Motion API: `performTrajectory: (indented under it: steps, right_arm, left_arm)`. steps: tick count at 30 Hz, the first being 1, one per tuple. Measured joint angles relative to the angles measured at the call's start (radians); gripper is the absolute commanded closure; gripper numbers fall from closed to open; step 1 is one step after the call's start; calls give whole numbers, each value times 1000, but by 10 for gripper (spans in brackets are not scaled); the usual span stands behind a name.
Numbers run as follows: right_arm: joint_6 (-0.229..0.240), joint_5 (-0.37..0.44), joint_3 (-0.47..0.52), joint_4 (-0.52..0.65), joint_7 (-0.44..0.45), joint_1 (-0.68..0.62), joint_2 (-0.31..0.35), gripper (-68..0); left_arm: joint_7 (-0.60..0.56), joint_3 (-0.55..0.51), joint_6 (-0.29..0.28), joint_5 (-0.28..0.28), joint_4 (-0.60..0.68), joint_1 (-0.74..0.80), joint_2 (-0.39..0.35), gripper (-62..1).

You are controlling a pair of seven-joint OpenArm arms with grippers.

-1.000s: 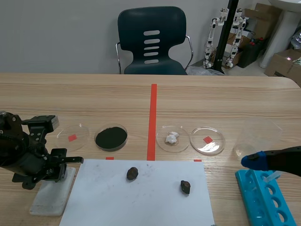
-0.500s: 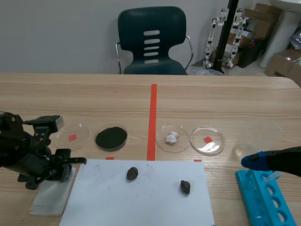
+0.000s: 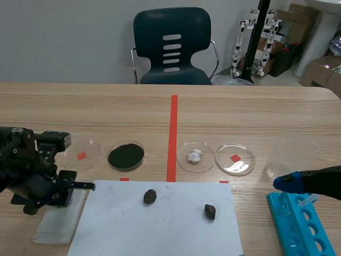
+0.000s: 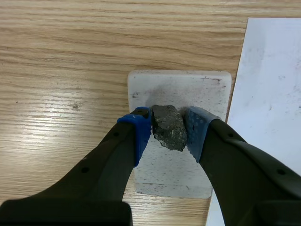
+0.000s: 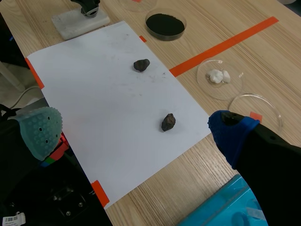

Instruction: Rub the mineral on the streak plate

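Currently my left fingers [image 4: 140, 134] clamp the dark mineral [image 4: 168, 128] above the white streak plate [image 3: 53, 230], lower left of the scene frame. I see my right fingers [image 5: 230, 133] standing wide apart.

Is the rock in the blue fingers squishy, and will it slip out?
Probably not squishy: the rock shows hard, jagged edges while clamped in the left gripper. Its rough, lumpy faces likely resist slipping. Being stone, it is probably heavy for its size.
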Motion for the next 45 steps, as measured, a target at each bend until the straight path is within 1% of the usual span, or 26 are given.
performTrajectory:
  steps: [1,2,5,7,11,13,14,16,19,21,24,26,28,30,33,36,37,38,41,44,45]
  right_arm:
    - [0,0,0,0,0,0,0,-679]
    - [0,0,0,0,0,0,0,-679]
    - [0,0,0,0,0,0,0,-679]
    - [0,0,0,0,0,0,0,-679]
    - [0,0,0,0,0,0,0,-679]
    - [0,0,0,0,0,0,0,-679]
    - [0,0,0,0,0,0,0,-679]
    - [0,0,0,0,0,0,0,-679]
    - [0,0,0,0,0,0,0,-679]
    - [0,0,0,0,0,0,0,-679]
    - [0,0,0,0,0,0,0,-679]
    - [0,0,0,0,0,0,0,-679]
    - [0,0,0,0,0,0,0,-679]
    - [0,0,0,0,0,0,0,-679]
    - [0,0,0,0,0,0,0,-679]
    - [0,0,0,0,0,0,0,-679]
    - [0,0,0,0,0,0,0,-679]
    - [0,0,0,0,0,0,0,-679]
    - [0,0,0,0,0,0,0,-679]
    - [0,0,0,0,0,0,0,-679]
    - [0,0,0,0,0,0,0,-679]
  left_arm:
    - [-9,0,-5,-36,0,0,-4,-141]
    - [-10,0,-24,-57,0,0,-5,-141]
    - [-10,0,-48,-122,0,-2,-6,-141]
    - [-11,0,-69,-141,0,-2,-7,-141]
    - [-13,0,-69,-134,0,-2,-7,-141]
    - [-13,0,-66,-108,0,-2,-6,-141]
    - [-13,1,-52,-76,0,-2,-3,-141]
    - [-12,1,-3,10,0,-2,2,-141]
    - [-5,1,36,103,-1,-2,2,-141]
    - [-2,1,50,136,-1,-2,2,-141]
    - [-1,1,51,139,-1,-2,2,-141]
    - [-2,1,51,120,-1,-2,2,-141]
    - [-2,1,50,78,-1,-2,2,-141]
    - [-3,1,26,34,-1,-2,2,-141]
    - [-24,1,-34,-64,-1,-2,-1,-141]
    - [-28,1,-56,-105,-1,-2,-1,-141]
    - [-33,0,-73,-120,-1,-2,-3,-141]
    - [-35,0,-75,-146,-1,-2,-5,-141]
    - [-43,1,-92,-165,-1,-2,-3,-141]
    - [-43,1,-88,-154,-1,-2,-5,-141]
    - [-43,1,-85,-138,-1,-2,-4,-141]
